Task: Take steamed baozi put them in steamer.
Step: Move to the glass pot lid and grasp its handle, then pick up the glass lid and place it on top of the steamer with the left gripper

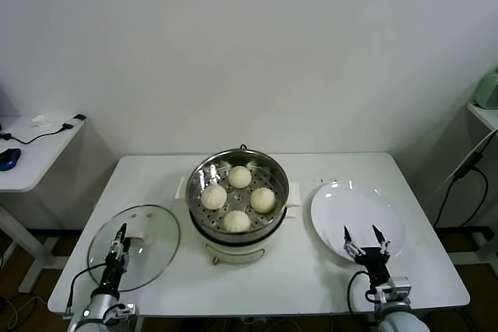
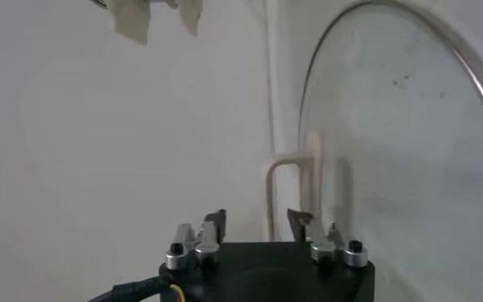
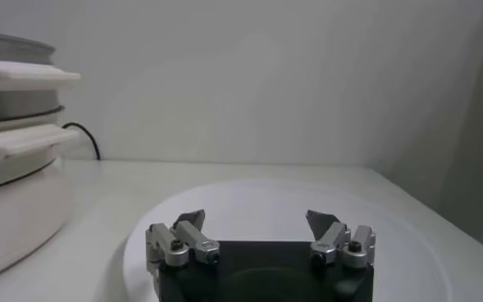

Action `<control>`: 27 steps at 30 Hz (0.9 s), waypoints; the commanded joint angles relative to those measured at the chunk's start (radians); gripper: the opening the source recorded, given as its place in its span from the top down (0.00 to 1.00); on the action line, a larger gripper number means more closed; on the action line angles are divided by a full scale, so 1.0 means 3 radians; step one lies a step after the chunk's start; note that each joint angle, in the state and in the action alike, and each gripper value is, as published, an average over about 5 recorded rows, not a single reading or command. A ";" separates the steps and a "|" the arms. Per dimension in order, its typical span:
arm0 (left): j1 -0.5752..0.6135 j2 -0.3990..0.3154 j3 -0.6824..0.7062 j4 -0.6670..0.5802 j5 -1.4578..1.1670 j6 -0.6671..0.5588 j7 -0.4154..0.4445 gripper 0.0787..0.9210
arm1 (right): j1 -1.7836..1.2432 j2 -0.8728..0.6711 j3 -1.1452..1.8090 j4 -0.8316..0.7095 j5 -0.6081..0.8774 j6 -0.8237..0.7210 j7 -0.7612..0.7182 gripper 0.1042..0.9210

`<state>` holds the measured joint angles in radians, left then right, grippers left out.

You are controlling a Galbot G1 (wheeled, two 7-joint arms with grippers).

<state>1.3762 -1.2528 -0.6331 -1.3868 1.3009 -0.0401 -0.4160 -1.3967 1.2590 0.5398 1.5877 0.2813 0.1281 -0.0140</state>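
Note:
Several cream-white steamed baozi lie on the perforated tray inside the shiny steel steamer at the table's middle. My left gripper hovers low over the glass lid at the front left. In the left wrist view its jaws stand partly apart with nothing between them, and the lid's white handle is just ahead. At the front right, my right gripper is wide open above the bare white plate, holding nothing.
The steamer's white base shows at the side in the right wrist view. A side desk with a cable stands to the far left. The table's front edge lies close below both grippers.

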 commanded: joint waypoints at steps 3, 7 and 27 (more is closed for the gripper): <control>-0.0038 0.0008 0.0011 0.0037 0.0015 0.0013 0.0034 0.61 | -0.0003 0.0006 -0.0015 0.0035 -0.0035 -0.0013 -0.0006 0.12; -0.0050 -0.0004 -0.0005 0.0082 0.0010 0.0023 0.0001 0.74 | 0.0011 0.0003 -0.0017 0.0047 -0.0030 -0.0035 -0.0008 0.12; 0.0258 0.0330 -0.0234 -0.1260 -0.0682 0.0182 0.0658 0.94 | 0.0049 -0.0057 -0.0019 0.0296 -0.0238 -0.0276 0.0113 0.12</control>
<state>1.4372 -1.1493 -0.6979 -1.6989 1.1008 0.0511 -0.2253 -1.3870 1.2458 0.5366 1.6524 0.2452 0.0774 0.0074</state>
